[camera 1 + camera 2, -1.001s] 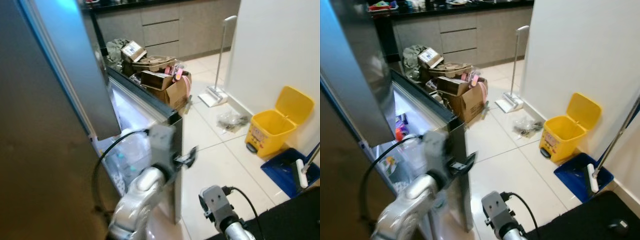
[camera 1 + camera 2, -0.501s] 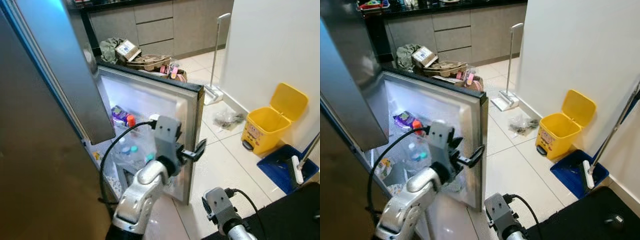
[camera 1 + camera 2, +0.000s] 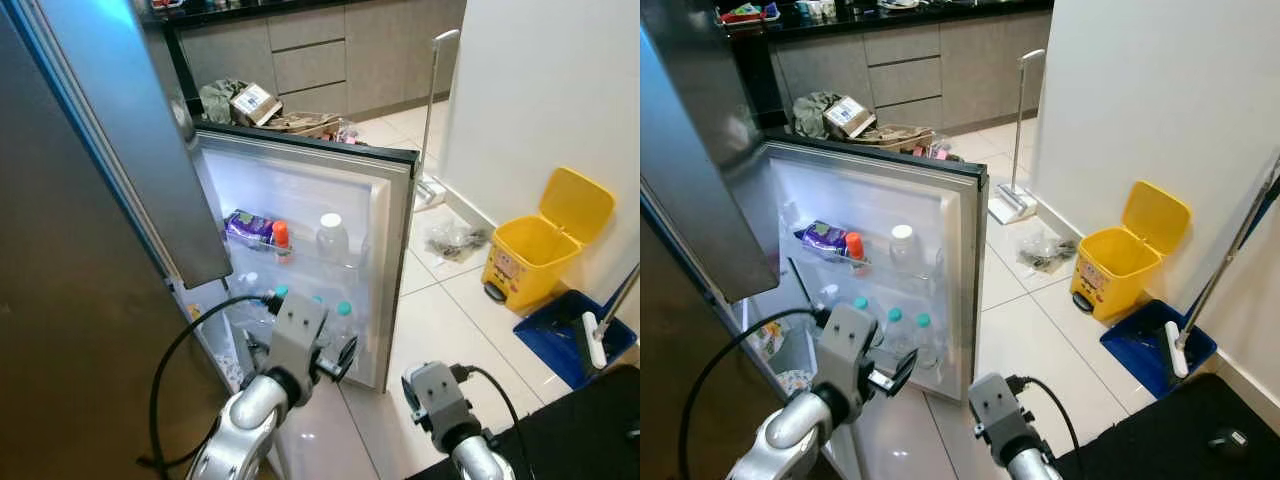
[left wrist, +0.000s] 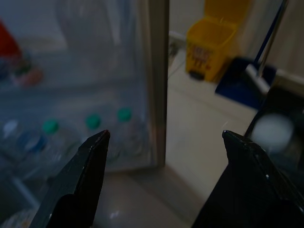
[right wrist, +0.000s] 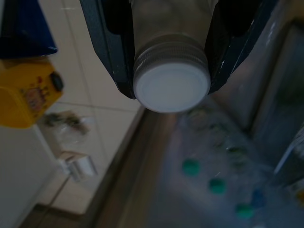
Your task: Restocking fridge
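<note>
The fridge door (image 3: 385, 250) stands wide open, its lit inner racks facing the robot. The upper door rack (image 3: 300, 255) carries a purple packet (image 3: 248, 228), a red-capped bottle (image 3: 281, 236) and a white-capped bottle (image 3: 332, 238); the lower rack (image 3: 895, 345) holds several bottles with teal caps (image 3: 894, 315). The left end effector (image 3: 340, 360) hangs low before the lower rack with its fingers (image 4: 80, 175) spread apart and empty. The right end effector (image 5: 168, 61) is clamped on a bottle with a white screw cap (image 5: 172, 88), held low beside the door's free edge. Judgement: the step in hand is placing this bottle in a door rack. Recommended practice: keep the left arm clear of the approach, bring the bottle in upright above the rack rail, choose a gap between the standing bottles, lower it fully behind the rail, then release. Risk: knocking neighbouring bottles or catching the rail.
</note>
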